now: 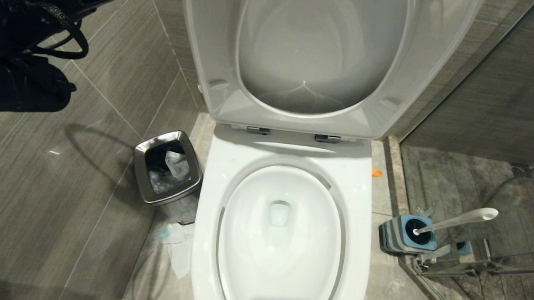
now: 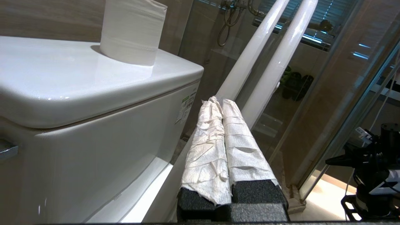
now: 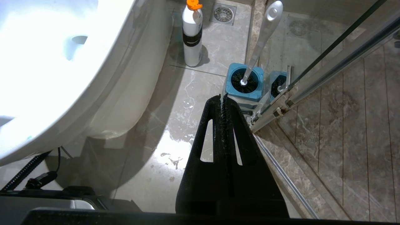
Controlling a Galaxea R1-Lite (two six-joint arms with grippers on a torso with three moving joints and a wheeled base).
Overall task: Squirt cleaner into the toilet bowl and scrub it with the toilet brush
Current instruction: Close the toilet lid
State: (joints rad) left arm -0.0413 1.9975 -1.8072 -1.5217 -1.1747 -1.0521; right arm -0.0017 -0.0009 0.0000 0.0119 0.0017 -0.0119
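The white toilet bowl (image 1: 245,239) stands open in front of me, its seat and lid (image 1: 325,58) raised. The toilet brush handle (image 1: 457,220) leans out of its grey-and-blue holder (image 1: 403,235) on the floor to the bowl's right. A white cleaner bottle with an orange cap (image 3: 192,40) stands on the floor beside the bowl (image 3: 47,62), beyond the holder (image 3: 245,82). My left gripper (image 2: 219,101), its fingers wrapped in white paper, is shut on nothing beside the cistern (image 2: 78,78). My right gripper (image 3: 221,100) is shut and empty, well above the floor and back from the holder.
A steel waste bin (image 1: 168,170) stands left of the bowl with crumpled paper on the floor by it. A glass shower screen with a metal rail (image 1: 469,267) runs along the right. A toilet paper roll (image 2: 131,31) sits on the cistern. My left arm (image 1: 22,67) hangs at the upper left.
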